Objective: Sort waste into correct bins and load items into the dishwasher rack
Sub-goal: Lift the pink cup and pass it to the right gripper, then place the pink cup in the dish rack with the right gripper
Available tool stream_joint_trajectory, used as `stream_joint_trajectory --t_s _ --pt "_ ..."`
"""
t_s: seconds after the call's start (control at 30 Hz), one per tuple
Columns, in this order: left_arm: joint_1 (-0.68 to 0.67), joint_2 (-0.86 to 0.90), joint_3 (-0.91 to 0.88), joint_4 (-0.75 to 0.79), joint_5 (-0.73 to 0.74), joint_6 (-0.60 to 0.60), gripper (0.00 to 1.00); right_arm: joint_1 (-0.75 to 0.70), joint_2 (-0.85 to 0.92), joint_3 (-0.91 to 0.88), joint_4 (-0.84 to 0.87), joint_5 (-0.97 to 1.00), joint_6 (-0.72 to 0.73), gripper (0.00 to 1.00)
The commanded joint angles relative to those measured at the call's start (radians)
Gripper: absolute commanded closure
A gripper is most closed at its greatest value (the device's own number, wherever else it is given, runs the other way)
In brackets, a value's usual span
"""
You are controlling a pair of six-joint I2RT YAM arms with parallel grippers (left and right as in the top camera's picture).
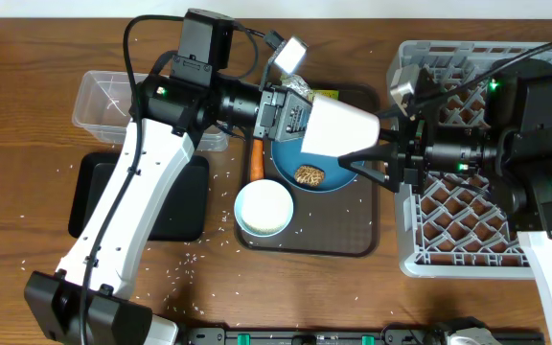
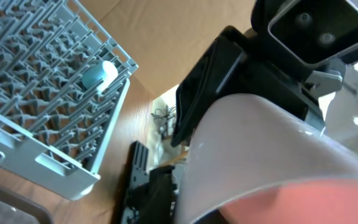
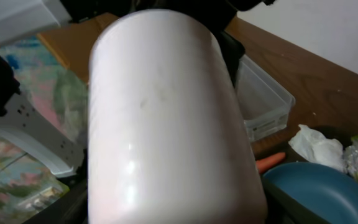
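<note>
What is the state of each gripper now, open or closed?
Left gripper: closed on the white cup.
Right gripper: open, fingers on both sides of the same cup.

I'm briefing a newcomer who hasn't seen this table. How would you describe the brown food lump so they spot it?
Find the flat dark-brown serving tray in the middle of the wooden table. A round dark-blue plate lies on it, and the brown food lump sits on that plate. Unlike the small orange carrot beside the plate, it is brown and squat.
</note>
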Motion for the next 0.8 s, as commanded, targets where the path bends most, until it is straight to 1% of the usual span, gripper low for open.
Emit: stream_joint_trajectory --t_s 0.0,0.03,0.07,0.1,0.23,0.3,0.4,0.5,0.63,0.67,0.73,0.77 --pt "-0.001 -0.002 -0.005 0.003 0.022 0.002 0.46 0.000 -0.034 0.007 0.000 0.005 -0.002 0.45" --pt "0.001 -0.002 -0.005 0.006 0.021 0.002 0.31 -0.009 -0.041 0.007 0.000 0.034 0.008 0.46" --pt "0.005 -0.002 -0.005 0.008 0.020 0.002 0.24 -0.021 -0.050 0.007 0.000 0.066 0.025 0.48" --pt "0.009 -0.002 -0.005 0.008 0.014 0.002 0.20 -0.038 -0.061 0.007 -0.001 0.100 0.045 0.48" --pt "0.017 -0.002 -0.005 0.008 0.006 0.002 0.20 -0.126 -0.101 0.007 -0.024 0.161 0.069 0.48" --pt "0.022 -0.002 -0.005 0.008 0.002 0.002 0.18 -0.182 -0.116 0.007 -0.042 0.217 0.111 0.50" --pt "0.026 -0.002 -0.005 0.010 -0.006 0.001 0.18 -0.282 -0.129 0.007 -0.092 0.343 0.189 0.50" --pt "0.025 -0.002 -0.005 0.010 -0.009 0.001 0.18 -0.387 -0.128 0.007 -0.150 0.491 0.259 0.48" --pt "0.025 -0.002 -0.005 0.010 -0.009 0.001 0.18 -0.545 -0.107 0.007 -0.223 0.711 0.389 0.45" --pt "0.025 -0.002 -0.005 0.010 -0.009 0.002 0.18 -0.581 -0.098 0.007 -0.237 0.755 0.418 0.46" --pt "0.025 -0.002 -0.005 0.010 -0.010 0.002 0.18 -0.657 -0.077 0.007 -0.273 0.853 0.497 0.50" --pt "0.025 -0.002 -0.005 0.010 -0.009 0.002 0.18 -0.690 -0.066 0.007 -0.289 0.895 0.529 0.50"
